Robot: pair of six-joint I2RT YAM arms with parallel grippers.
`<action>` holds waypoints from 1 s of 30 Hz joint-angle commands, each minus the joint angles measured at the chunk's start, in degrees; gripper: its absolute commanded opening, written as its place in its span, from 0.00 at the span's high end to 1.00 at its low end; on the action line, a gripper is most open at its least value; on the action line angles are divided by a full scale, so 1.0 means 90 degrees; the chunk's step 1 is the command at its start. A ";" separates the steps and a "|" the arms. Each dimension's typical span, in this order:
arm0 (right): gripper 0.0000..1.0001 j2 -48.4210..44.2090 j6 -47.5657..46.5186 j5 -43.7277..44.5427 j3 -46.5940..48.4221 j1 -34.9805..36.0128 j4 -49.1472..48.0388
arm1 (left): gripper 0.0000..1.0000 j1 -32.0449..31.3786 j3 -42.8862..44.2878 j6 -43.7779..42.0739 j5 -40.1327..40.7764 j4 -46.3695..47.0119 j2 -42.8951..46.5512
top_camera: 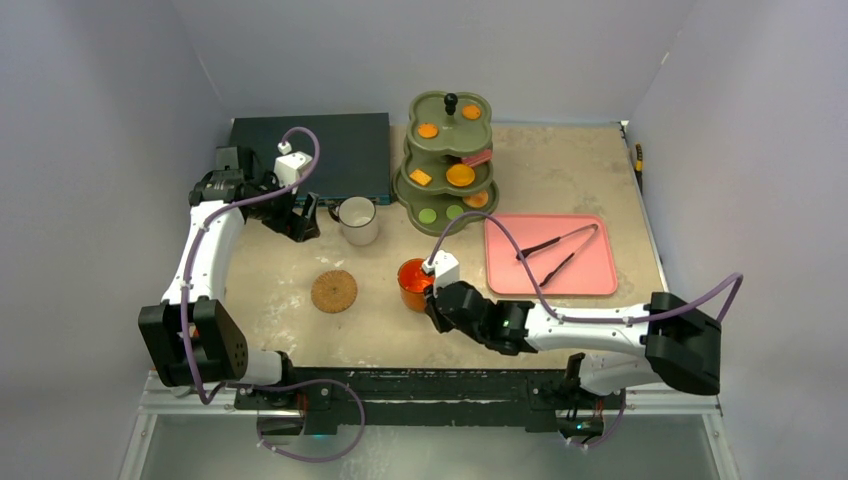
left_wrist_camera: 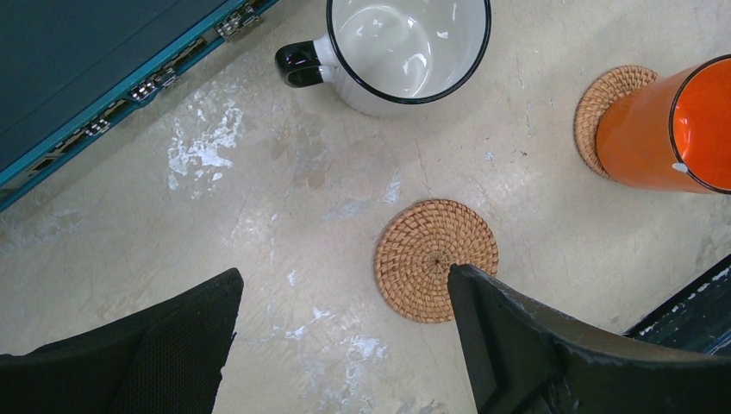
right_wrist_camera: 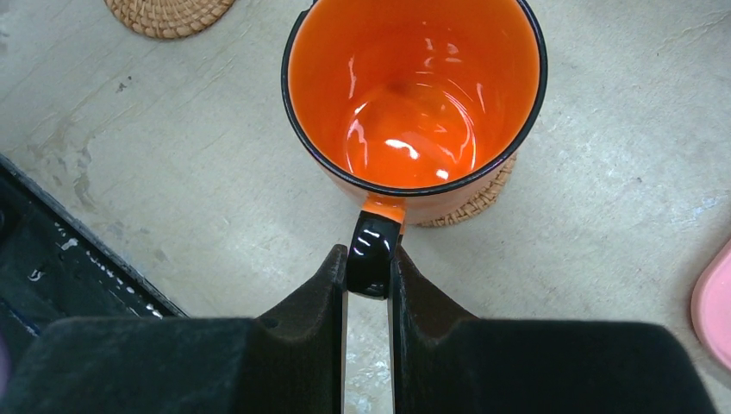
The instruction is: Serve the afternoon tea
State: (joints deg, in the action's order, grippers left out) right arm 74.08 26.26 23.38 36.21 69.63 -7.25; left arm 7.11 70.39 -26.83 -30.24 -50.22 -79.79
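The orange mug [top_camera: 413,283] [right_wrist_camera: 414,95] stands upright on a cork coaster [right_wrist_camera: 478,198] near the table's front middle. My right gripper [right_wrist_camera: 371,259] is shut on its black handle. A second cork coaster [top_camera: 334,291] [left_wrist_camera: 427,250] lies bare to the left. Behind it stands the white mug [top_camera: 358,220] [left_wrist_camera: 405,47], empty, with its handle toward my left gripper [top_camera: 300,222] [left_wrist_camera: 345,280], which hangs open above the table and holds nothing. The olive-green three-tier stand [top_camera: 440,148] at the back carries orange biscuits [top_camera: 428,130], green biscuits [top_camera: 428,214] and a pink cake [top_camera: 478,157].
A flat dark-blue box [top_camera: 320,155] [left_wrist_camera: 86,69] lies at the back left, right behind my left arm. A pink tray [top_camera: 520,275] with black tongs [top_camera: 555,250] sits to the right of the orange mug.
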 commanded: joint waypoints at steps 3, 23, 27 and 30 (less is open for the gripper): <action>0.94 0.0024 0.0325 0.0599 -0.0119 0.0043 -0.0546 | 0.11 0.0049 0.0192 -0.0114 -0.0153 0.0067 0.0065; 0.35 -0.0647 0.0437 0.1433 0.0885 0.0607 0.0375 | 0.09 0.0040 0.0361 -0.0249 -0.0300 0.0037 -0.0189; 0.36 -0.0233 0.0362 0.1254 0.1487 0.0613 0.0225 | 0.10 -0.0244 0.0828 -0.0202 -0.0220 0.0320 -0.0741; 0.36 -0.0004 0.0338 0.1145 0.1727 0.0611 0.0064 | 0.10 -0.0816 0.1525 -0.0198 0.0130 0.0280 -0.1464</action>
State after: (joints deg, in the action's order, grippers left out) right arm 71.77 30.39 33.52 48.10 75.00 -5.08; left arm 4.95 76.66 -28.10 -30.46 -50.22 -86.72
